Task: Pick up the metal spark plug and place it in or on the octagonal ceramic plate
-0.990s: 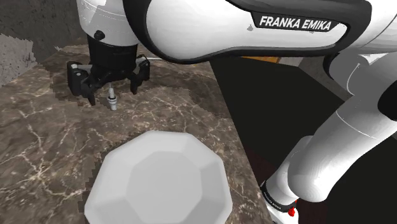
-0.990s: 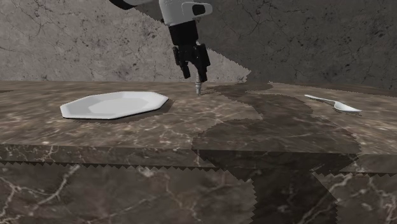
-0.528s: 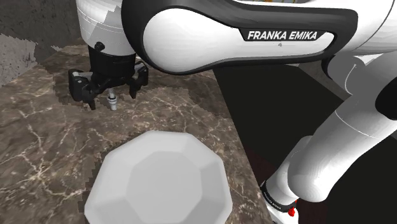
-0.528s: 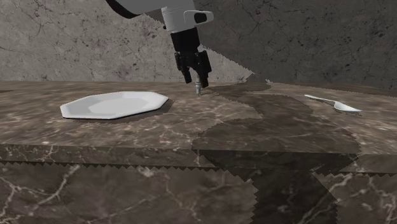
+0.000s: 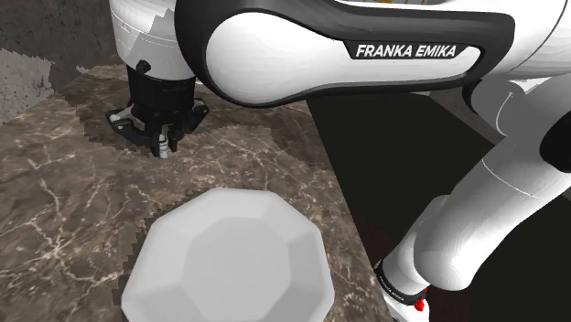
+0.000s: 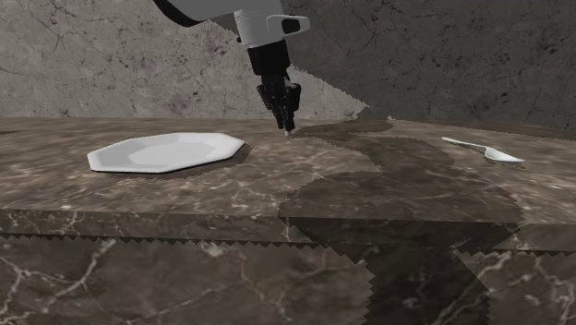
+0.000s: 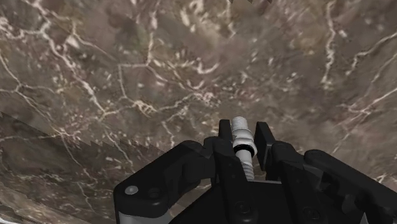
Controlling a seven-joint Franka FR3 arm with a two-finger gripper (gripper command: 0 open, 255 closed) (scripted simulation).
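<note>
The small metal spark plug [image 7: 243, 141] stands upright on the brown marble counter, clasped between my two black fingers. My gripper [image 5: 161, 139] is shut on it; the plug's lower end [image 5: 162, 149] pokes out just above the counter. In the second exterior view my gripper [image 6: 287, 118] points down with the plug's tip [image 6: 288, 132] at the surface. The white octagonal plate [image 5: 229, 261] lies nearer the stand than the plug in the shoulder view. It lies to the left of my gripper in the second exterior view, plate [image 6: 166, 152] flat on the counter.
A white spoon [image 6: 483, 151] lies on the counter at the second exterior view's right. A grey stone wall [image 6: 443, 55] rises behind the counter. The counter's edge [image 5: 334, 174] runs beside the plate, with a black area beyond it in the shoulder view.
My fingers stood open around the upright spark plug half a second ago; now they have shut on it. The hand lowered slightly before that. The plate has not moved.
</note>
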